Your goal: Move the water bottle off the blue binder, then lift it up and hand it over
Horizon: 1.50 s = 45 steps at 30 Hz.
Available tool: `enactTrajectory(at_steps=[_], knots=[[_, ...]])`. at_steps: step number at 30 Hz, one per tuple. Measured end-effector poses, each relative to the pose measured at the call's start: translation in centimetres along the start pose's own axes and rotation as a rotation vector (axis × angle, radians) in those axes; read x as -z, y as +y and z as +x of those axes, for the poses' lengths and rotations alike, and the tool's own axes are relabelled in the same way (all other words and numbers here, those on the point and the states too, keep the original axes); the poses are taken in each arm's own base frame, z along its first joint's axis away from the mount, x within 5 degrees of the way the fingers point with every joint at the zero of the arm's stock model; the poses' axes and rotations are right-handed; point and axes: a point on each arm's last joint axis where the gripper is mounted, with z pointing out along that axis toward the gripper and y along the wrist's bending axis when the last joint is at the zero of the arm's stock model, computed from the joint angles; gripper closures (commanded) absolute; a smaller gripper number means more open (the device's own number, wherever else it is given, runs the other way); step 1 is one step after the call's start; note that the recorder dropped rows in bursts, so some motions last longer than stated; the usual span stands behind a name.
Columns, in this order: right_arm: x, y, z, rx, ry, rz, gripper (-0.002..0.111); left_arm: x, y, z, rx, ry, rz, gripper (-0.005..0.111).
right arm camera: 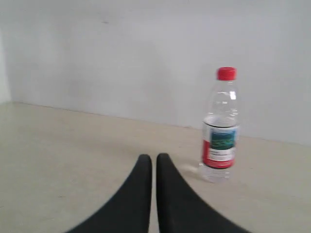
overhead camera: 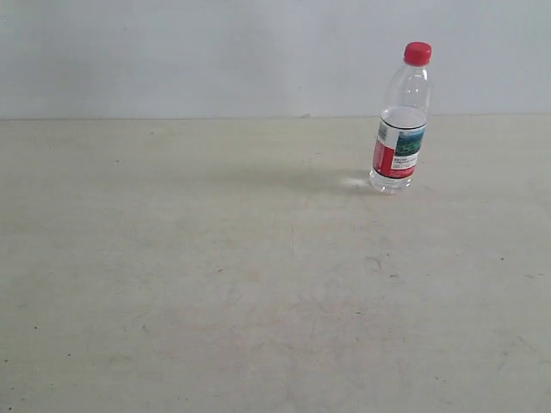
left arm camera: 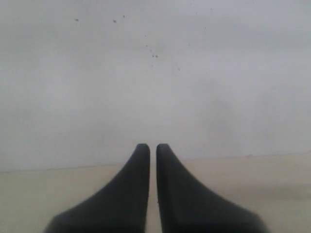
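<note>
Bottle (right arm camera: 220, 131) upright on table (right arm camera: 73, 160), ahead of right claw (right arm camera: 154, 158), well apart

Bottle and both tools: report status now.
Left tool shut, empty. Right tool shut, empty. Bottle upright on table, untouched. No binder in view, nothing in the way.

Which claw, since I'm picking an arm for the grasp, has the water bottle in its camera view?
The right claw: its wrist view shows the water bottle standing upright ahead. The left claw sees only wall and table.
</note>
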Motion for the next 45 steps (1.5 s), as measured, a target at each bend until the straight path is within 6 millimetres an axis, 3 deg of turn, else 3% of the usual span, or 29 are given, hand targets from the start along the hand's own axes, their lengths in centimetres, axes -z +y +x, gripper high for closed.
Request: enactTrajectory(at_steps=[3,9,16,26,27,29,32,34,36,38,39,41,45], knots=[[0.1,-0.3,0.0,0.029,-0.005,0.039,0.108,0.0,-0.2,1.2,-0.003,0.036,0.016,0.102],[0.2,-0.8,0.2,0.005,0.002,0.093,0.108,0.0,-1.1,1.4,0.002,0.053,0.118,0.102],[0.2,-1.1,0.2,-0.217,-0.007,0.127,0.108,0.1,-1.4,1.4,0.002,0.058,0.152,0.102],[0.2,-1.2,0.2,-0.291,-0.012,0.129,0.108,0.1,-1.4,1.4,0.002,0.058,0.152,0.102],[0.2,-1.2,0.2,-0.389,-0.019,0.139,0.108,0.1,-1.4,1.4,0.002,0.058,0.152,0.102],[0.3,-1.4,-0.4,-0.521,-0.050,0.151,0.108,0.1,-1.4,1.4,0.002,0.058,0.152,0.102],[0.6,-1.5,-3.3,-0.672,-0.148,0.141,0.108,0.1,-1.4,1.4,0.002,0.058,0.152,0.102],[1.1,-1.3,-5.6,-0.652,-0.212,0.109,0.108,0.1,-1.4,1.4,0.002,0.058,0.152,0.102],[2.5,-0.9,-10.3,-0.424,-0.341,0.074,0.108,0.1,-1.4,1.4,0.002,0.058,0.152,0.102],[3.1,-0.6,-11.8,-0.292,-0.371,0.068,0.108,0.1,-1.4,1.4,0.002,0.058,0.152,0.102],[3.2,-0.5,-11.8,-0.222,-0.360,0.076,0.108,0.1,-1.4,1.4,0.002,0.058,0.152,0.102],[3.0,-0.7,-11.2,-0.250,-0.304,0.096,0.108,0.1,-1.4,1.4,0.002,0.058,0.152,0.102],[2.0,-1.3,-8.4,-0.167,-0.186,0.172,0.108,0.1,-1.4,1.4,0.002,0.058,0.152,0.102]])
